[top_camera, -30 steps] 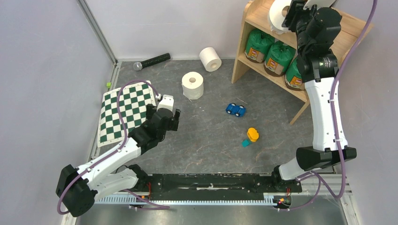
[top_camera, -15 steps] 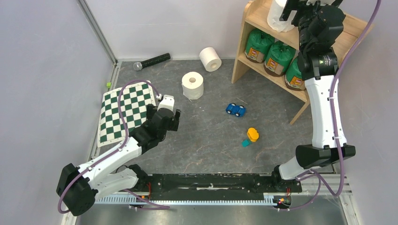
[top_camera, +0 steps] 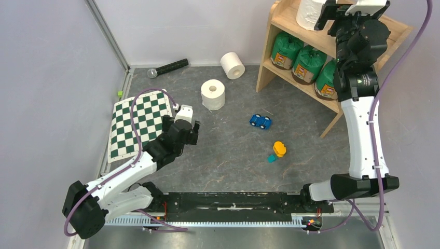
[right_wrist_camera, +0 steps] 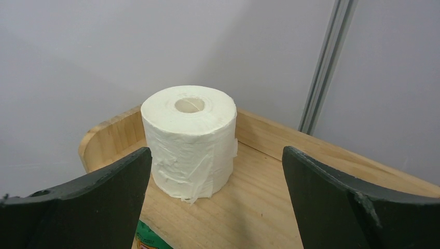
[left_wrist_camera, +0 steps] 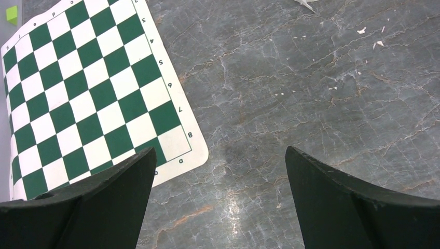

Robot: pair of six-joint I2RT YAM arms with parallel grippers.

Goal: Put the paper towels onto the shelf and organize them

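The wooden shelf (top_camera: 286,22) stands at the back right. One bare white roll (top_camera: 308,12) stands upright on its top tier, also in the right wrist view (right_wrist_camera: 189,139) on the wood (right_wrist_camera: 290,207). Three green-wrapped rolls (top_camera: 307,63) fill the lower tier. Two bare white rolls are on the floor, one upright (top_camera: 213,94) and one on its side (top_camera: 232,65). My right gripper (top_camera: 326,14) is open and empty, just to the right of the shelved roll with its jaws apart (right_wrist_camera: 217,155). My left gripper (top_camera: 188,126) is open and empty over the floor (left_wrist_camera: 220,155).
A green-white checkerboard mat (top_camera: 140,122) lies at the left, also in the left wrist view (left_wrist_camera: 88,88). A black microphone (top_camera: 168,67) lies by the back wall. A blue toy car (top_camera: 260,121), an orange toy (top_camera: 279,149) and a small green cube (top_camera: 120,94) lie about.
My right gripper has let go of the white roll on the top tier and drawn back to the right. The roll now stands free. The left arm has not moved.
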